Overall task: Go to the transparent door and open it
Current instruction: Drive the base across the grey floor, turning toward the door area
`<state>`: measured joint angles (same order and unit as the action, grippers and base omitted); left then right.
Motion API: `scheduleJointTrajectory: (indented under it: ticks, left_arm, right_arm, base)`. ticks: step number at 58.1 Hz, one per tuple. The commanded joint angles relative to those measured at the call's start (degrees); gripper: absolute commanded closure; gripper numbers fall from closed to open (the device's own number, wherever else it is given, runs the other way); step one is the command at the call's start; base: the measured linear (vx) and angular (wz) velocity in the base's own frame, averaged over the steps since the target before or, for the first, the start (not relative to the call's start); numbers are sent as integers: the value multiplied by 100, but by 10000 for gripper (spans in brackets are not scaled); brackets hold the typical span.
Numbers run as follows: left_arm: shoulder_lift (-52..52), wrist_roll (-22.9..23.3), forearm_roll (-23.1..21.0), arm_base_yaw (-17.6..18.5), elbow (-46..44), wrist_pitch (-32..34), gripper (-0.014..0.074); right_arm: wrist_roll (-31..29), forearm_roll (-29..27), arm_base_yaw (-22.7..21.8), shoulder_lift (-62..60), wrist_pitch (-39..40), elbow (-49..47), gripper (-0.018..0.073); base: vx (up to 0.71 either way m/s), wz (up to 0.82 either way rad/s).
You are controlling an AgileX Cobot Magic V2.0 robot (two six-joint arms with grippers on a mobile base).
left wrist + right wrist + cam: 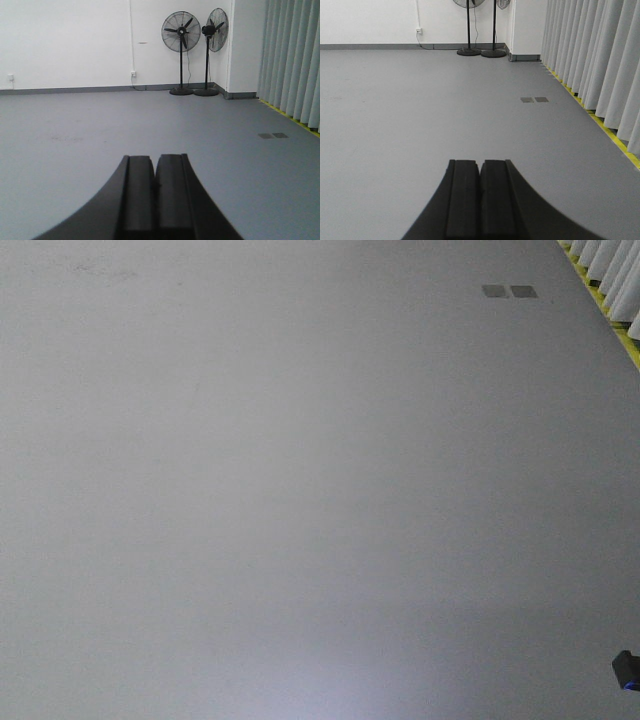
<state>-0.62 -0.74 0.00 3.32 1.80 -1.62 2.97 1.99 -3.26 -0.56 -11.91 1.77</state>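
Note:
The transparent door is out of view in every frame. My left gripper is shut and empty, its black fingers pressed together above bare grey floor. My right gripper is shut and empty too, over the same grey floor. The front view shows mostly grey floor, with two floor plates, pale curtains and a yellow line towards the top right, and a small dark part of the robot at the lower right edge.
Two black pedestal fans stand at the far white wall. Pale curtains over a yellow floor line run along the right side. Two grey floor plates lie near the curtains and also show in the front view.

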Motion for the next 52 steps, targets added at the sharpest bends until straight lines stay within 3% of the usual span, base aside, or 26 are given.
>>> scheduleJointTrajectory:
  ticks: [1,52]
  left_arm:
    - [-82,20,-31,21,88,488,603]
    - [-82,20,-31,21,88,488,603]
  right_arm:
    - [-40,25,-27,-85,452,20,568]
    - [-40,25,-27,-85,468,20,568]
  base:
    - [0,0]
    - [1,0]
